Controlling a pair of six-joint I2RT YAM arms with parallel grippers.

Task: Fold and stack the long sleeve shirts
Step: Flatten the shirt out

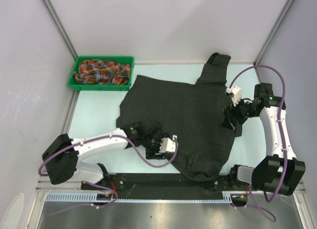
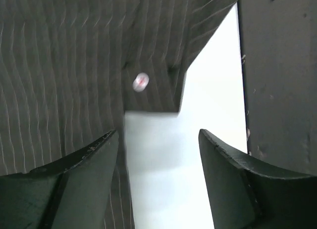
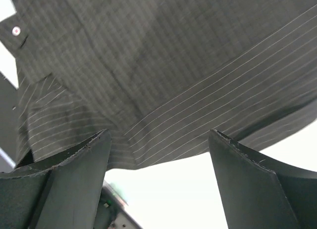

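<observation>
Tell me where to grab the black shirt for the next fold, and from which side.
Probably the buttoned corner of the black shirt, just ahead of the left tool. It lies flat, with a free edge against bare table. So come in low from the table side and slide one finger under the edge. The tool is open there.

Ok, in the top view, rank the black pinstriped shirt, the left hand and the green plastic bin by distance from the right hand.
1. Black pinstriped collared shirt: directly under the right hand, at the shirt's right edge.
2. Left hand: over the shirt's near-left hem.
3. Green plastic bin: far-left corner of the table.
</observation>
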